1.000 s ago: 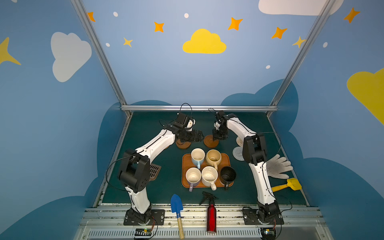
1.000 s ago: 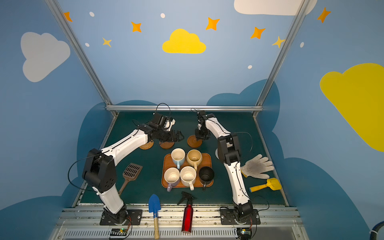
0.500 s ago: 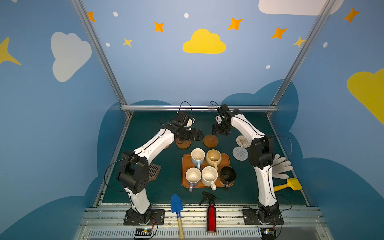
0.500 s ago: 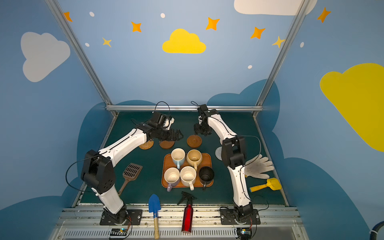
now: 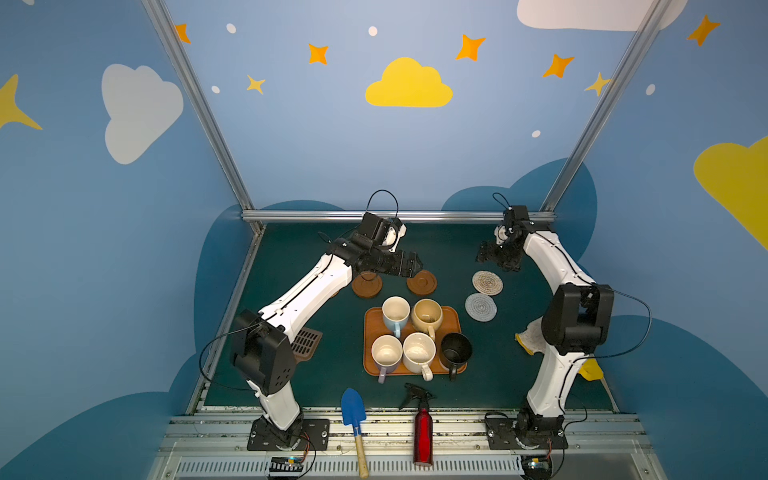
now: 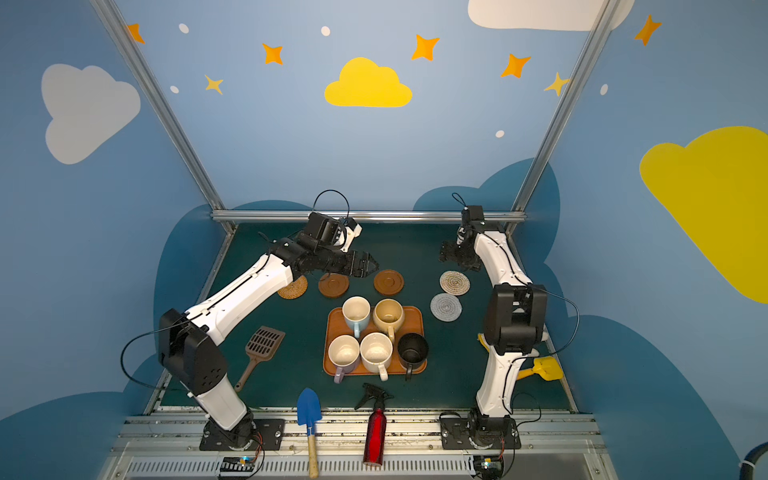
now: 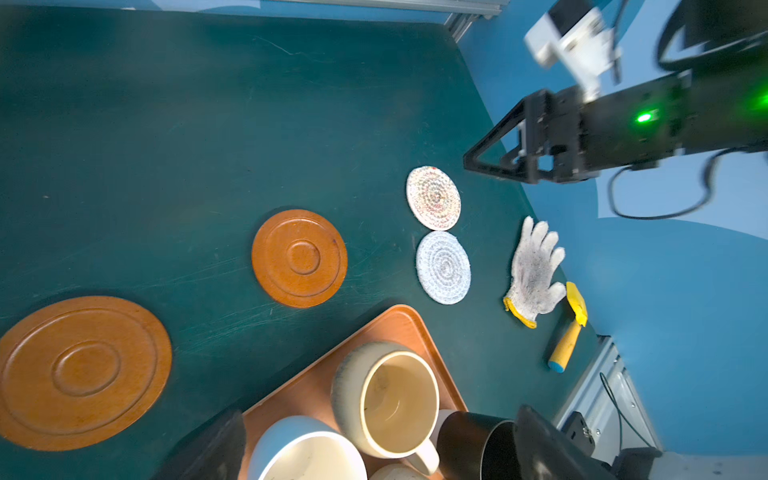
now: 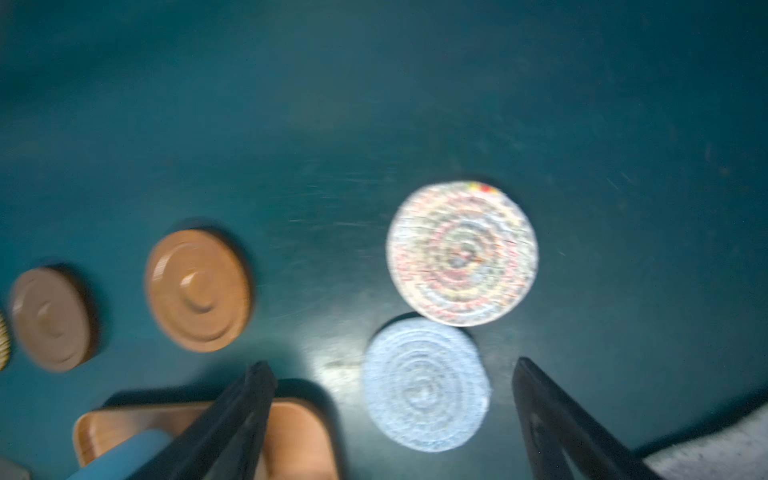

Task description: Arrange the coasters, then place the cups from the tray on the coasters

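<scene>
Coasters, five small round flat discs, lie on the dark green table (image 5: 449, 249) beneath two empty grippers. The left gripper (image 5: 412, 264) hovers with its jaws spread wide and nothing between them, above the gap between one dark brown rimmed wooden coaster (image 5: 367, 286) and its twin (image 5: 422, 282). The right gripper (image 5: 484, 254) hangs near the back rail with its jaws likewise parted and empty, as the blurred right wrist view shows. It sits just beyond the beige rope coaster (image 5: 487, 283). The pale grey rope coaster (image 5: 481, 307) lies right beside the beige one, touching or nearly so.

At the left end of the row, the tan woven rattan coaster (image 6: 293, 286) shows partly from under the left arm. Nearer the front sits the orange-brown wooden rectangular tray (image 5: 452, 321) with all five handled cups on it — the light blue cup (image 5: 395, 312) and tan-yellow cup (image 5: 427, 316) behind, the lavender cup (image 5: 386, 353), cream speckled cup (image 5: 419, 353) and black cup (image 5: 456, 351) in front.

By the right wall lie a white knit glove (image 7: 534, 270) and a yellow scoop (image 7: 575, 307). A brown slotted scoop (image 6: 264, 343) lies beside the left arm. At the front edge are a blue trowel (image 5: 353, 409) and a red spray bottle (image 5: 423, 436).
</scene>
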